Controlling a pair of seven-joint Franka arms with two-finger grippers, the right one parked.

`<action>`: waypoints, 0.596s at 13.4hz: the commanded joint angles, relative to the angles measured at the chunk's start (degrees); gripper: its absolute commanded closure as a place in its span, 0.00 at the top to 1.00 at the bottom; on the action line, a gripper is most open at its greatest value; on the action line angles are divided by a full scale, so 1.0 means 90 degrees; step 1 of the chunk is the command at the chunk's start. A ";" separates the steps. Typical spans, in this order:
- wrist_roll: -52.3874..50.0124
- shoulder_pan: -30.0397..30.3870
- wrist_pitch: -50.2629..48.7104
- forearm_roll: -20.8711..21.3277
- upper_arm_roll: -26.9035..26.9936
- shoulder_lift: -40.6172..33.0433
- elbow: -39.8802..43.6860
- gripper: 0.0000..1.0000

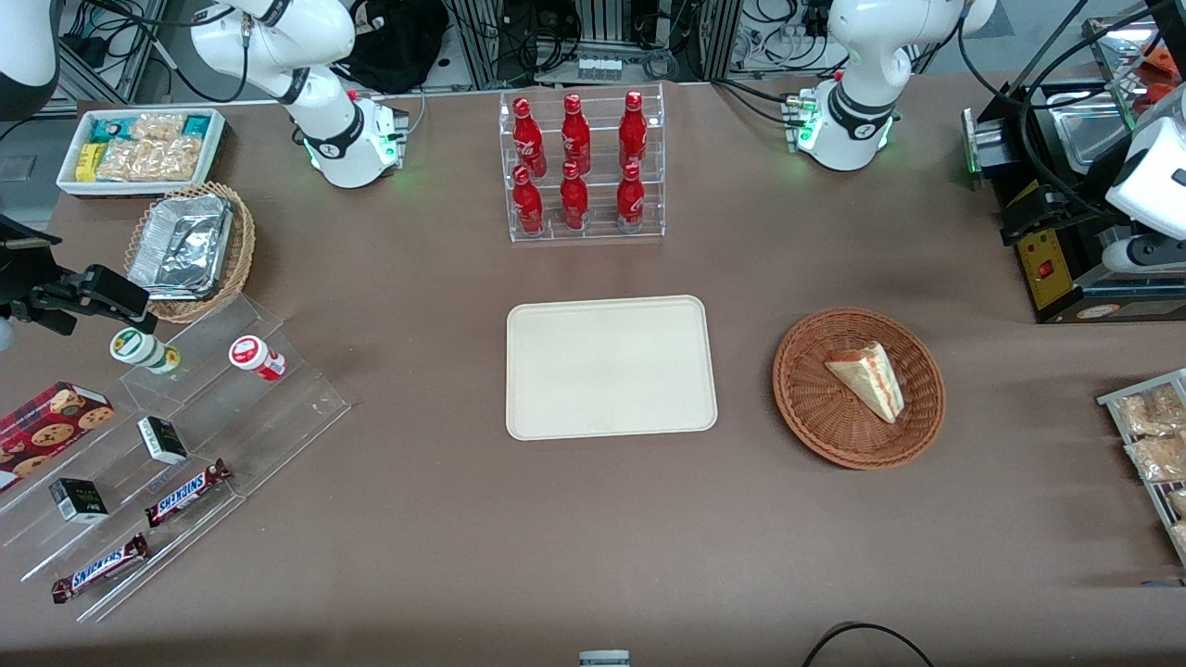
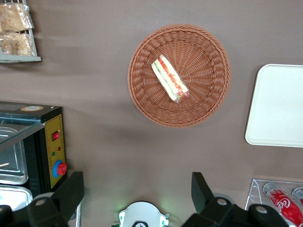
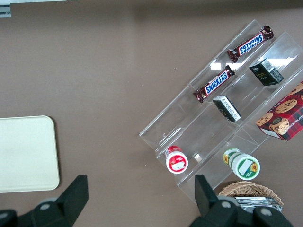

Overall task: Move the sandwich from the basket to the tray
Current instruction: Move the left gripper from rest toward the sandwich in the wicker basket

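Note:
The sandwich (image 1: 869, 378) (image 2: 169, 78), a pale wedge with red and green filling along its cut edge, lies in the round reddish-brown wicker basket (image 1: 806, 398) (image 2: 142, 94). The cream rectangular tray (image 1: 611, 366) (image 2: 279, 104) sits bare beside the basket, toward the parked arm's end. My gripper (image 2: 137, 182) hangs high over the table, open wide with nothing between its fingers (image 2: 73, 187). It is well apart from the basket and farther from the front camera than it. In the front view the arm's white wrist (image 1: 1149, 176) and black fingers show, at the working arm's end.
A black machine with a yellow panel (image 1: 1047, 259) (image 2: 52, 146) stands near my gripper. A rack of red bottles (image 1: 579, 167) stands farther back than the tray. Bagged snacks (image 1: 1154, 435) lie at the working arm's end. Acrylic steps with Snickers bars (image 1: 185, 491) sit at the parked arm's end.

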 commanded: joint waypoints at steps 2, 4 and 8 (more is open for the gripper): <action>0.0037 0.0023 0.0072 -0.0013 -0.0049 0.0096 0.0060 1.00; 0.0017 0.0023 0.0306 0.0017 -0.0049 0.0301 0.0002 1.00; -0.0469 0.0023 0.1309 0.0027 -0.0098 0.0848 -0.0523 1.00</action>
